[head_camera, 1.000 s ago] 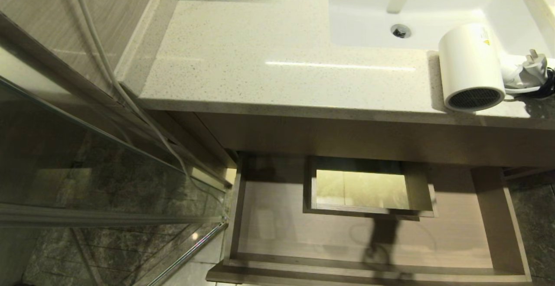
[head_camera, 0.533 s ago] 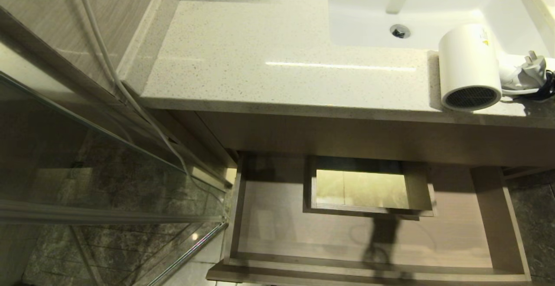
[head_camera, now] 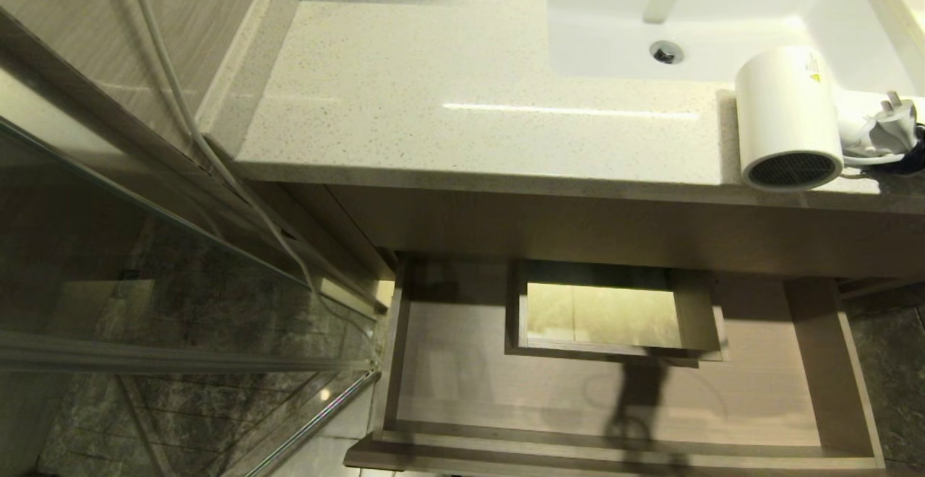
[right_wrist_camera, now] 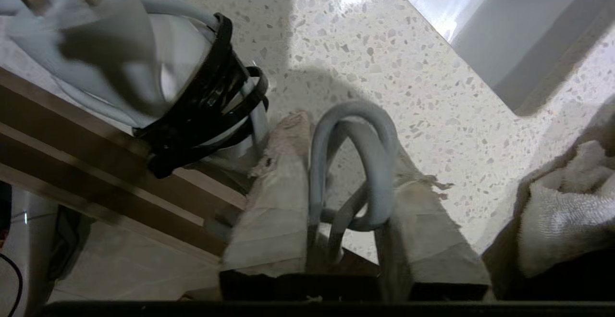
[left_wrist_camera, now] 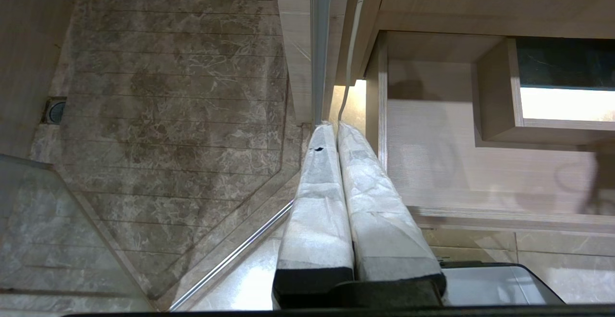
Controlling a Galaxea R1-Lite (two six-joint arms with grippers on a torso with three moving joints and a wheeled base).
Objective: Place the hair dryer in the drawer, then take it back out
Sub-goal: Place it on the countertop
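On the speckled stone counter [head_camera: 448, 87] above the open wood-grain drawer [head_camera: 831, 361] lies the smooth white cylindrical hair dryer [head_camera: 784, 112], while the right gripper [right_wrist_camera: 348, 197], fingers parted, straddles its looped cord [right_wrist_camera: 375, 163]; the left gripper [left_wrist_camera: 336, 129] hangs pressed together.

drawer [head_camera: 433, 361] open, boxed cut-out [head_camera: 614, 314] mid-back

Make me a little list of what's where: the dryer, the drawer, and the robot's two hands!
dryer: lying on the counter by the sink, grille toward the front edge
cord: a loop sits between the right gripper fingers
drawer: pulled open, nothing inside
right gripper: over the counter at the cord, fingers partly apart
left gripper: shut, beside the drawer, over the floor
towel: on the counter
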